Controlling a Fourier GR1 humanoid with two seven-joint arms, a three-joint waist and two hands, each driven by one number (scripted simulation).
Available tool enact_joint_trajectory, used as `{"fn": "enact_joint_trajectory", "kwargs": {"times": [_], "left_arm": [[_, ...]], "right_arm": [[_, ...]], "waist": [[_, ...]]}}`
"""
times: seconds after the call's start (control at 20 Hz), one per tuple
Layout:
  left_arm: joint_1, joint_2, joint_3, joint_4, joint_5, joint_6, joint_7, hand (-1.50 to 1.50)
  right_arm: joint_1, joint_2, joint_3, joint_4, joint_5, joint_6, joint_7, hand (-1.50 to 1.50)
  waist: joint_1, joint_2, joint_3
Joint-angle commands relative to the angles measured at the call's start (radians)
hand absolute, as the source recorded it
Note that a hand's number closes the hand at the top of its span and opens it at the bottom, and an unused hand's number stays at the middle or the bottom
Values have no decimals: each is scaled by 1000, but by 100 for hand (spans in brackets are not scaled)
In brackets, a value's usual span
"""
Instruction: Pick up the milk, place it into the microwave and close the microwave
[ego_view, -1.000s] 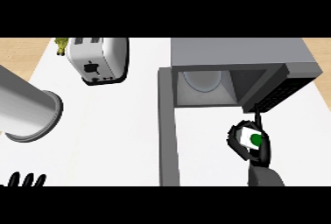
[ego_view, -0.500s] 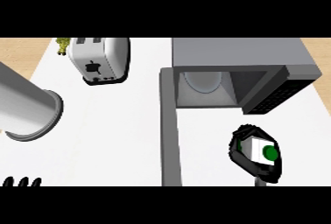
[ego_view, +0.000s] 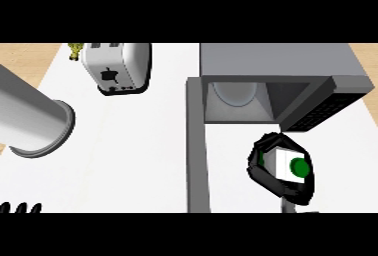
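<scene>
Right hand (ego_view: 275, 184) fingers curl round milk (ego_view: 286, 165); no label legible.

- A kitchen, seen from above: a white counter (ego_view: 133, 150) fills the view.
- At 11 o'clock stands a white toaster (ego_view: 114, 66).
- At 1 o'clock sits a grey microwave (ego_view: 284, 60), its door (ego_view: 195, 150) swung open.

The milk (ego_view: 286, 165) is a white carton with a round green cap, seen from above, held off the counter just in front of the microwave's mouth. The microwave (ego_view: 280, 62) is a grey box at the counter's far right, its door (ego_view: 195, 145) swung fully open toward the near edge, its cavity showing a round glass plate (ego_view: 235, 93).
</scene>
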Motion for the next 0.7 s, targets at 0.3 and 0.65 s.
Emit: {"fn": "enact_joint_trajectory", "kwargs": {"times": [0.3, 0.65], "left_arm": [[17, 6, 48, -3, 17, -44, 5, -150], [27, 4, 81, 31, 38, -75, -22, -150]], "right_arm": [[-232, 1, 24, 246, 23, -141, 51, 150], [-505, 1, 3, 632, -51, -294, -13, 150]], "waist": [[7, 2, 1], [26, 5, 1]]}}
